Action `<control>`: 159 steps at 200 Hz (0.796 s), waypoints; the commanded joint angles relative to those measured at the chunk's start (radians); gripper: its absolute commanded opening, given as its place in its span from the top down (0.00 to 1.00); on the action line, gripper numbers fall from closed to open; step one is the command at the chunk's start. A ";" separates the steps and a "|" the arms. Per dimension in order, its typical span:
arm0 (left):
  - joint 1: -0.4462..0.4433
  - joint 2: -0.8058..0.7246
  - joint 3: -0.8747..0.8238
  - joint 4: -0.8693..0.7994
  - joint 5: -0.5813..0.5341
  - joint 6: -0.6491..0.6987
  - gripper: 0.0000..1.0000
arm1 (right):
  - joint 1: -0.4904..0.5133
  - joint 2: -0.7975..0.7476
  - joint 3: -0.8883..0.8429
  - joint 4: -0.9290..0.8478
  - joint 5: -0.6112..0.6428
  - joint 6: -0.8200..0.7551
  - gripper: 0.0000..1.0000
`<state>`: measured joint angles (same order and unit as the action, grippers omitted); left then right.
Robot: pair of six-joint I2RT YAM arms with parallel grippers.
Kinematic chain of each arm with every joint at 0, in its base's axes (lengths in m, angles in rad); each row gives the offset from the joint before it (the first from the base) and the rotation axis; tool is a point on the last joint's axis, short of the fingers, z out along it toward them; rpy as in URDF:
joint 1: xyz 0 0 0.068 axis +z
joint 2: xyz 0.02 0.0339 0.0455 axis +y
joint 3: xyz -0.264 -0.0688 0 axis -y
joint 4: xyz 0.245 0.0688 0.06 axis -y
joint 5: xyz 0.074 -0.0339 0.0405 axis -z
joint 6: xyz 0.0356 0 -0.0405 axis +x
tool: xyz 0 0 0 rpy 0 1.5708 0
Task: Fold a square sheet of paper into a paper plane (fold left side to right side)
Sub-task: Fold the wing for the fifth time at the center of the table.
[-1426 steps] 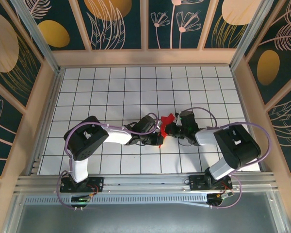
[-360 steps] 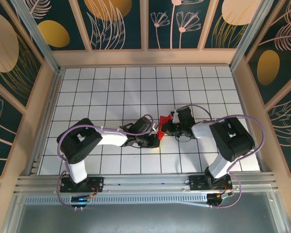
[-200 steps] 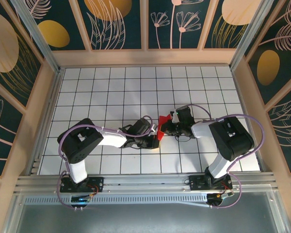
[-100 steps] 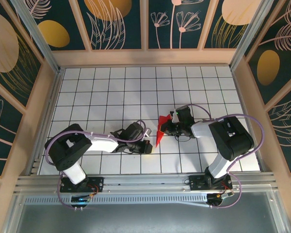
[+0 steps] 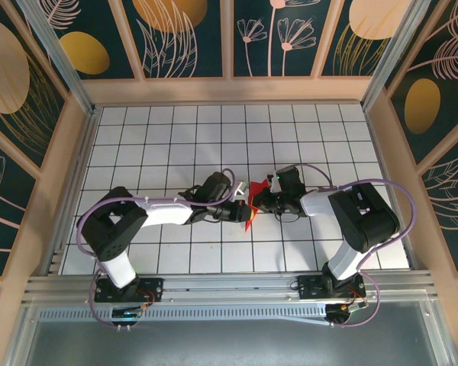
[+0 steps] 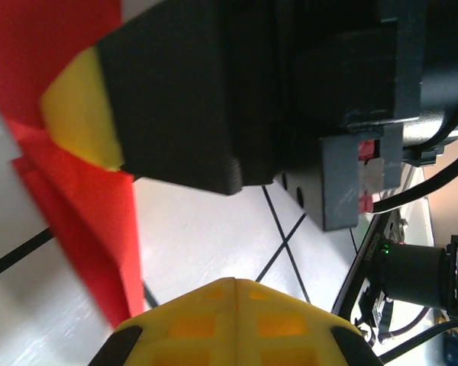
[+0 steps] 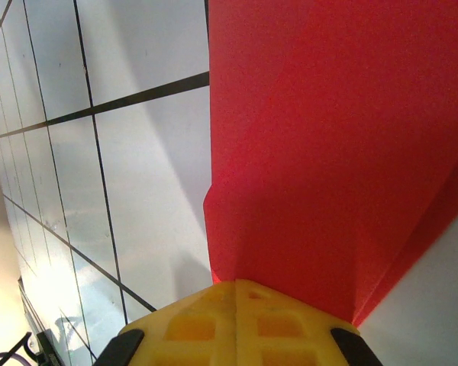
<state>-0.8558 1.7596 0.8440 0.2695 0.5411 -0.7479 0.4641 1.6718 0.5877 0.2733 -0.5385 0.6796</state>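
The square sheet of paper is a folded, creased red shape with a point toward the near edge, standing up off the table at its middle. My right gripper is shut and presses on its upper part. In the right wrist view the red paper lies under the closed yellow fingertips. My left gripper is shut with nothing in it, just left of the paper. In the left wrist view its closed tips hover over the white tile, the red paper stands to the left, and the right gripper's fingertip presses on it.
The white gridded tabletop lies open behind and to both sides of the arms. Wooden walls fence it on three sides, and a metal rail runs along the near edge. Both arms' cables loop above their wrists.
My left gripper has swung from lower left of the paper up and right, close beside it. The right gripper has kept the paper pressed in place.
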 commanded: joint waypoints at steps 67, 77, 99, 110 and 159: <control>-0.017 0.128 0.061 0.036 0.032 0.043 1.00 | 0.028 0.078 -0.029 -0.159 0.091 -0.018 1.00; -0.016 0.135 0.063 0.033 0.030 0.048 1.00 | 0.027 0.078 -0.029 -0.159 0.092 -0.017 1.00; -0.016 0.146 0.064 0.012 0.004 0.060 1.00 | 0.028 0.074 -0.029 -0.161 0.092 -0.019 1.00; -0.017 0.150 0.059 0.007 -0.010 0.061 1.00 | 0.029 0.074 -0.029 -0.166 0.094 -0.018 1.00; -0.017 0.152 0.029 -0.007 -0.079 0.052 1.00 | 0.030 0.074 -0.026 -0.181 0.106 -0.026 1.00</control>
<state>-0.8722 1.8973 0.8864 0.2836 0.5110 -0.7105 0.4732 1.6787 0.5957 0.2726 -0.5289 0.6796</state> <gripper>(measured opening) 0.043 0.049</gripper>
